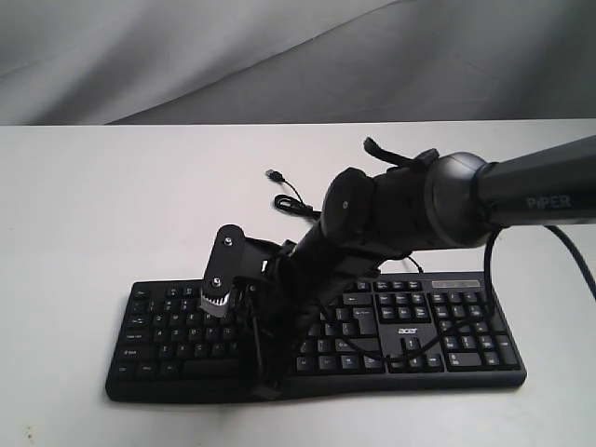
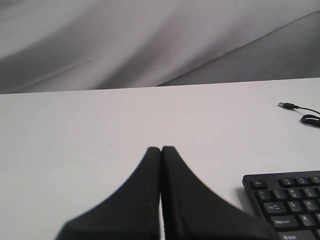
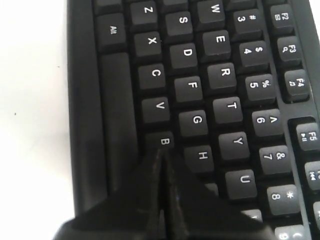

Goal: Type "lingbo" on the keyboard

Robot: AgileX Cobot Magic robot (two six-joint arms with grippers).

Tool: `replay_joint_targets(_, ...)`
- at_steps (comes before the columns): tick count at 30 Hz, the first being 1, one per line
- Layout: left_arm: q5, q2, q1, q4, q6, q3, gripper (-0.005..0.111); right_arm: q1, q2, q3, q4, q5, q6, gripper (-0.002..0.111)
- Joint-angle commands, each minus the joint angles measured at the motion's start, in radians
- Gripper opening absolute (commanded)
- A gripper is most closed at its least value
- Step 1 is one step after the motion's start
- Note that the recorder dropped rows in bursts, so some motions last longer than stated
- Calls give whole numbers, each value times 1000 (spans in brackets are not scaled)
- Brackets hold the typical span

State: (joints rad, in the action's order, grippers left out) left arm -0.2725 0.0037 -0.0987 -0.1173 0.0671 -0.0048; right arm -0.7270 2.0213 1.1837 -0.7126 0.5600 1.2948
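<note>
Now, right pincer [image 3: 162, 154], tips together, at keyboard [image 3: 210, 75] key B [image 3: 159, 140].

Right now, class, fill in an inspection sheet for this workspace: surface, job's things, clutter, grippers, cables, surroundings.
Surface: white table.
Job's things: black keyboard, flat on the table.
Clutter: nothing seen.
Grippers: right gripper shut, tips at the B key; left gripper shut, over bare table beside the keyboard.
Cables: USB cable behind the keyboard, plug unconnected; arm cable droops onto the keyboard.
Surroundings: grey cloth backdrop.
</note>
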Motion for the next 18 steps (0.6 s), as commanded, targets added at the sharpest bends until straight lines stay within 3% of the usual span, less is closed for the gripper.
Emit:
replay_joint_targets(1,9,-4,-1,0,2,5,1,-3,18,5,6,-9,1,0)
replay_joint_targets(10,9,-4,-1,0,2,5,1,-18,-36,8,9,-55,6,0)
replay_joint_targets(18,9,-4,-1,0,2,5,1,-20,27,117,-1,7,6,0)
